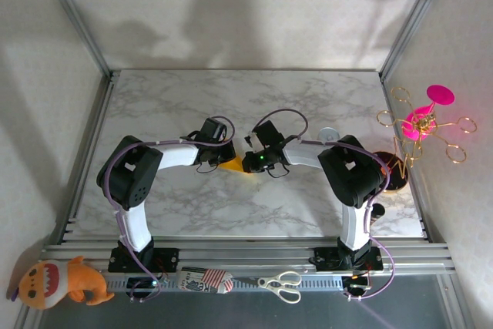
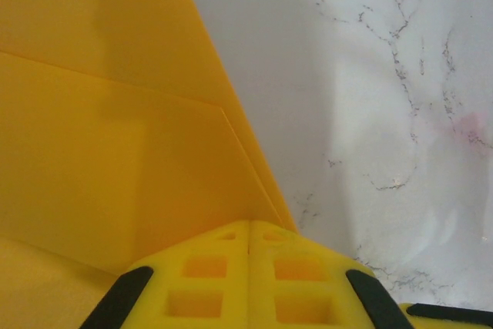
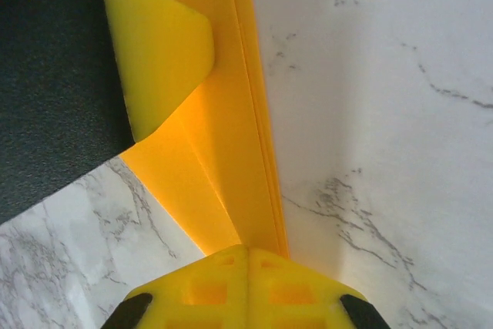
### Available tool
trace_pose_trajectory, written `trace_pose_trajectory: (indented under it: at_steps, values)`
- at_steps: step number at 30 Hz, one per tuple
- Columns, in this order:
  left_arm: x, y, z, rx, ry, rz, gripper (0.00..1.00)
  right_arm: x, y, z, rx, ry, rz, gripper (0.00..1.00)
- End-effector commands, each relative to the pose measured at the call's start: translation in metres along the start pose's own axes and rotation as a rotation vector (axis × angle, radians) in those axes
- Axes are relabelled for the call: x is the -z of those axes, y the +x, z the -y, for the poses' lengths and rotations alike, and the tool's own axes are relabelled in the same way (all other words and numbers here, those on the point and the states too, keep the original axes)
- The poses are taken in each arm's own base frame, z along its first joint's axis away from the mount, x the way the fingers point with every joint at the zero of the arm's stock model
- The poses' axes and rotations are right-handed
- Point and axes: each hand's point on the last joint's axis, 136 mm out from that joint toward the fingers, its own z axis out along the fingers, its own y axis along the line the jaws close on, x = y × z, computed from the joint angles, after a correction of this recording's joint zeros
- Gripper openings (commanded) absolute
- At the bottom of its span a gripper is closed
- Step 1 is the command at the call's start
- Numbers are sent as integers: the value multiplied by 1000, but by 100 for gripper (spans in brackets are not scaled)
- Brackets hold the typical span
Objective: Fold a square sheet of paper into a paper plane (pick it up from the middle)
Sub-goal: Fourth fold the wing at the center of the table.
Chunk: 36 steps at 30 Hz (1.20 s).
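Orange-yellow thin paper sheet [image 1: 231, 165] was folded into layered point, marble table [image 1: 231, 213] centre; left fingers [image 2: 331, 267] and right fingers [image 3: 308, 279] clenched its edges; final folds seemingly remained.

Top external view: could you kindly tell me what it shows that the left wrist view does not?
Top external adds scissors and a plush toy. Left wrist adds the folded paper's stacked layer edges, close up. Both share that orange-yellow paper, the shut left tool gripping it, and the marble table.
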Motion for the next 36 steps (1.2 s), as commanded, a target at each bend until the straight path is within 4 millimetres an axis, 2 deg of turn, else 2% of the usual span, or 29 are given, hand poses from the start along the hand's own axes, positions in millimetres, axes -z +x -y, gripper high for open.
trace_pose_trajectory:
  at_steps: [1, 8, 13, 16, 18, 20, 24, 26, 28, 32, 36]
  values:
    - [-11, 24, -75, 20, -275, -59, 4, 3, 48, 24, -45, 75, -158, 1]
    - [-13, 26, -79, 18, -284, -66, 4, 9, 55, 37, -71, 94, -153, 1]
    - [-13, 25, -77, 8, -274, -70, 4, 14, 66, 43, -104, 90, -156, 1]
    - [-13, 23, -70, -4, -246, -68, 4, 22, 60, 39, -107, 74, -112, 1]
    - [-10, 16, -57, -13, -205, -61, 5, 31, 44, 27, -85, 39, -51, 2]
    - [-5, 5, -35, -16, -136, -47, 7, 40, 23, 12, -58, -1, 31, 2]
    - [25, -30, 24, 1, 42, 35, 18, 56, -11, -11, -5, -62, 170, 5]
    - [42, -45, 32, 35, 60, 92, 25, 58, -21, -16, -3, -73, 208, 10]
    - [55, -54, 26, 92, 58, 144, 31, 57, -29, -17, -5, -65, 226, 14]
    - [76, -58, -1, 238, 71, 221, 38, 43, -42, -25, 20, -61, 211, 15]
    - [81, -52, -18, 361, 116, 239, 43, 19, -48, -31, 32, -42, 174, 15]
